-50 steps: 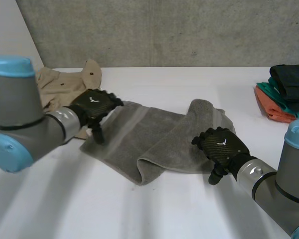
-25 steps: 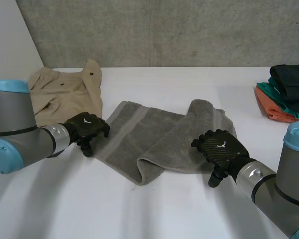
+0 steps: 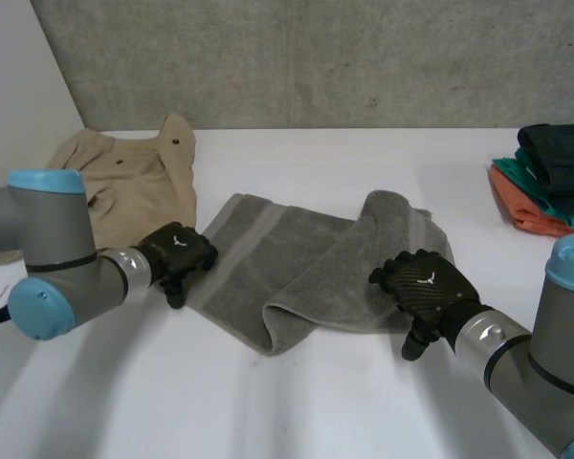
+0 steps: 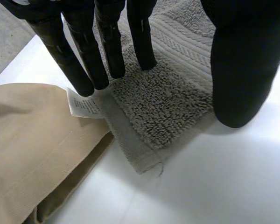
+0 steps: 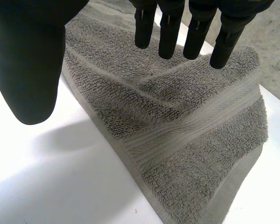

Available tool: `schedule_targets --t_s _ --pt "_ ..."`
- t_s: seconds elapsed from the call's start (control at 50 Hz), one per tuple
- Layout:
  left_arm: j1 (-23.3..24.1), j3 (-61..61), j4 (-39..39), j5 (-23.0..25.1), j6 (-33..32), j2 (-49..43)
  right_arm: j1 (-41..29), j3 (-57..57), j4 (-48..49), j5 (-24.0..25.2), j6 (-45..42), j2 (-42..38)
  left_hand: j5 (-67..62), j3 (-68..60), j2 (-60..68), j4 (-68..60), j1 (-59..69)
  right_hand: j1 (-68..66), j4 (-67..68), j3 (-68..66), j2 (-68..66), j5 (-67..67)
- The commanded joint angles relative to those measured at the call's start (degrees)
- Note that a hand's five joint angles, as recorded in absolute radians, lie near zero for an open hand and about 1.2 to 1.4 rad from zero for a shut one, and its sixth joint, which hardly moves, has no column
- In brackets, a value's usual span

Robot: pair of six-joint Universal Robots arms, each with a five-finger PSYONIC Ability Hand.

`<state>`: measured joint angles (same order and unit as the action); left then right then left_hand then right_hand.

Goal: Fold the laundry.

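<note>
Where the head camera looks down: a grey towel [image 3: 297,277] is spread at table centre, its 3 o'clock end loosely doubled over. Folding is judged barely begun, with squaring and further folds not yet done.
Left wrist: the left hand [image 4: 107,46] is held wide, fingertips at the towel's corner, beside a white care tag [image 4: 84,103] and a beige garment [image 4: 32,149].
Right wrist: the right hand [image 5: 25,60] is spread wide over the doubled end, and nothing is gripped.
Surface and room: a white table [image 3: 316,402] is seen, with a stack of folded clothes [image 3: 545,186] at 3 o'clock and a concrete wall [image 3: 316,57] at 12.

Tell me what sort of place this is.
Likely a robotics lab test bench: a bare grey concrete wall, a plain white table, and a grey terry towel plus a stack of folded orange, green and dark clothes.
</note>
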<state>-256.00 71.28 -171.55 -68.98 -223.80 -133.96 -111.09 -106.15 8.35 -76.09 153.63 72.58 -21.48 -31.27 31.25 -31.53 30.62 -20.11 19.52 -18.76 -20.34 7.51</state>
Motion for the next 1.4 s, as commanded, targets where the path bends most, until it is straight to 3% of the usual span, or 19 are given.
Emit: schedule_targets --t_s 0.02,0.28,0.56,0.62,0.66,0.72,0.86,0.94,1.02,1.14,1.28,1.4 --pt "0.8 -2.4 -1.0 -1.9 -0.2 -1.7 0.1 -0.1 0.0 0.0 0.0 0.0 -10.9 -11.1 11.1 -10.8 11.7 1.4 -0.8 0.0 1.6 1.2" --pt "3.0 -6.4 -1.7 -4.2 0.4 -3.1 0.5 -0.1 0.0 -0.1 0.0 0.2 -29.4 -29.6 29.6 -29.3 30.2 1.4 -0.8 0.0 1.6 1.2" --pt "4.5 -5.8 -5.8 -7.0 2.1 -2.8 0.7 -0.2 0.0 0.1 0.0 0.3 -10.7 -10.9 10.9 -10.6 11.6 1.5 -0.9 0.2 1.8 1.1" --pt "4.5 -5.7 -5.6 -7.0 2.1 -3.0 0.7 -0.3 0.0 0.1 0.0 0.2 -22.2 -22.4 22.5 -22.2 23.1 1.5 -0.9 0.2 1.8 1.1" --pt "4.6 -5.7 -5.5 -6.8 2.2 -2.8 0.9 -0.2 0.0 0.0 0.0 0.2 -48.4 -48.6 48.6 -48.3 49.2 1.5 -0.9 0.2 1.8 1.1" --pt "4.6 -5.4 -5.0 -6.9 2.7 -2.3 1.1 0.0 -0.2 -0.1 0.0 0.3 -48.5 -48.7 48.8 -48.5 49.4 1.5 -0.9 0.2 1.8 1.1" --pt "3.6 0.0 -2.1 -1.7 3.5 6.8 3.7 1.4 -1.8 -0.1 0.7 1.2 -48.5 -48.7 48.8 -48.5 49.4 1.4 -0.8 0.0 1.6 1.2" --pt "3.8 4.9 -2.2 -2.4 5.2 14.8 6.1 3.8 -5.4 -0.2 3.0 1.5 -48.5 -48.7 48.8 -48.5 49.4 -1.3 1.9 -2.7 -1.1 3.9" --pt "4.0 9.3 -2.6 -4.1 8.1 22.9 8.9 8.4 -13.2 -0.4 5.5 -0.1 -48.5 -48.7 48.8 -48.5 49.4 -16.9 17.5 -18.3 -16.7 19.5" --pt "4.3 12.0 -3.5 -5.0 12.3 28.5 11.7 12.5 -18.9 0.2 3.3 -5.0 -48.5 -48.7 48.8 -48.5 49.4 -23.5 24.1 -24.9 -23.3 26.1" --pt "4.0 12.2 -4.4 -6.3 15.0 29.1 13.4 11.7 -13.9 3.0 -4.4 -8.5 -48.5 -48.7 48.8 -48.5 49.4 -22.4 22.9 -23.7 -22.1 25.0" --pt "4.0 12.1 -4.1 -6.4 15.1 28.8 14.0 11.3 -8.3 4.5 -4.7 -10.3 -48.5 -48.7 48.8 -48.5 49.4 -21.0 21.6 -22.4 -20.8 23.6"
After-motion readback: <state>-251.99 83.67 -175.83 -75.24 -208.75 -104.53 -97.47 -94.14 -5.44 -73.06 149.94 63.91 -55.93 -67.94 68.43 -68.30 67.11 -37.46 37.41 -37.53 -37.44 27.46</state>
